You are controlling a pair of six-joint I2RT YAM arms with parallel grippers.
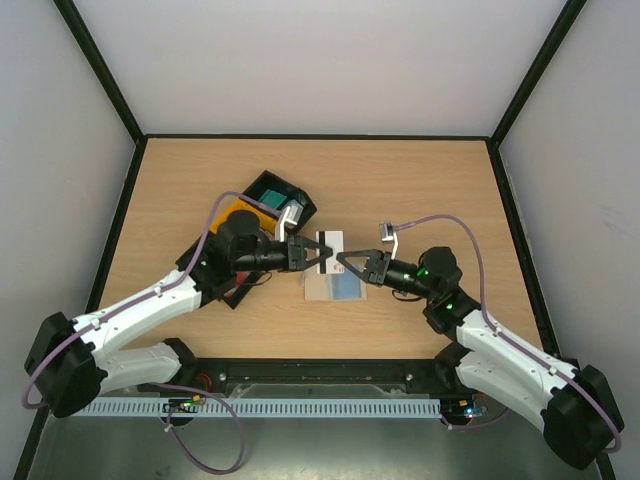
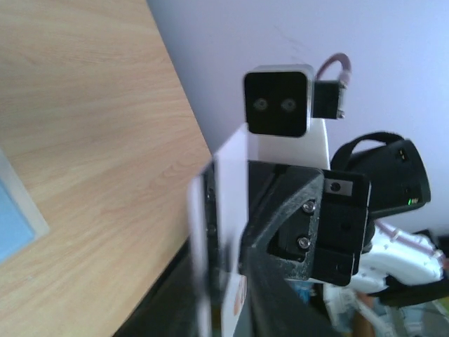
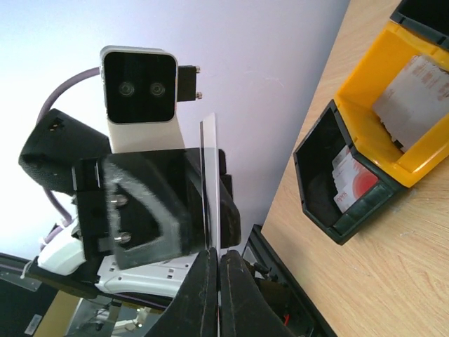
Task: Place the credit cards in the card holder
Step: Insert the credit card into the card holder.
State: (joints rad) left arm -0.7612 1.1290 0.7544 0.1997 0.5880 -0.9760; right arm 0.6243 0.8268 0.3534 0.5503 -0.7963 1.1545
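Gripping a white card (image 1: 331, 241) in the right gripper (image 1: 343, 262) at the middle of the overhead frame, fingers (image 3: 201, 295) pressed together on the card's edge at the bottom centre of the right wrist view

Card lifted clear of the table (image 1: 440, 190), turned edge-on to both wrist cameras, seen as a thin pale strip

Facing it from the left of the overhead frame, left gripper (image 1: 313, 252), nose to nose with the right one, its dark fingers blurred on either side of the card's other edge at the bottom of the left wrist view; cannot tell whether clamped on the card or only standing around it

Lying flat on the wood just below the two grippers in the overhead frame, card holder (image 1: 318, 290), with a teal card (image 1: 347, 288) at its right side; cannot tell whether tucked in or resting on top

Standing at the right of the right wrist view, yellow bin (image 3: 372, 77) with a grey-white card (image 3: 414, 91) leaning inside, and just below it a black bin (image 3: 316, 168) with a red-marked card (image 3: 351, 184) inside
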